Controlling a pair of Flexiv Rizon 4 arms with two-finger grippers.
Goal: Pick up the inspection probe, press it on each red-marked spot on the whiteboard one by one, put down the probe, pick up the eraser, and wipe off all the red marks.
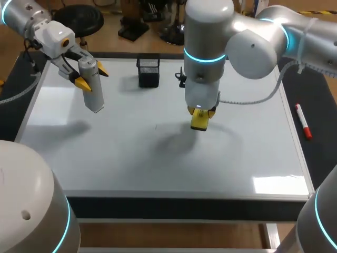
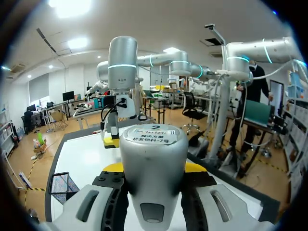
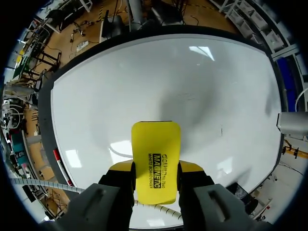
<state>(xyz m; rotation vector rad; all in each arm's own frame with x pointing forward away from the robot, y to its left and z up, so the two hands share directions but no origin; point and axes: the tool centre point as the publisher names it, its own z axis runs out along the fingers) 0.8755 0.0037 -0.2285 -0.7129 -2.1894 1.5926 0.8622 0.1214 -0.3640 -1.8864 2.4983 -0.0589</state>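
**Wiping stage: eraser at the board's centre, probe held aside.**

The whiteboard [image 1: 158, 168] covers most of the worktop [image 1: 322, 100]. The left arm [image 1: 50, 34] hangs over the far left corner, its jaws clamped on the grey inspection probe [image 1: 93, 89]. The probe is roughly upright and lifted off the board, probably to leave the wiping path free. The right arm [image 1: 247, 42] reaches the middle, its jaws clamped on the yellow eraser [image 1: 199, 122]. The eraser faces down for rubbing, though it is held clear of the board. A black mesh basket [image 1: 148, 71] stands near the far edge. A red marker [image 1: 303, 121] lies just off the board's right frame. No red marks show, only a tiny dark fleck [image 1: 156, 126], so wiping seems nearly done.
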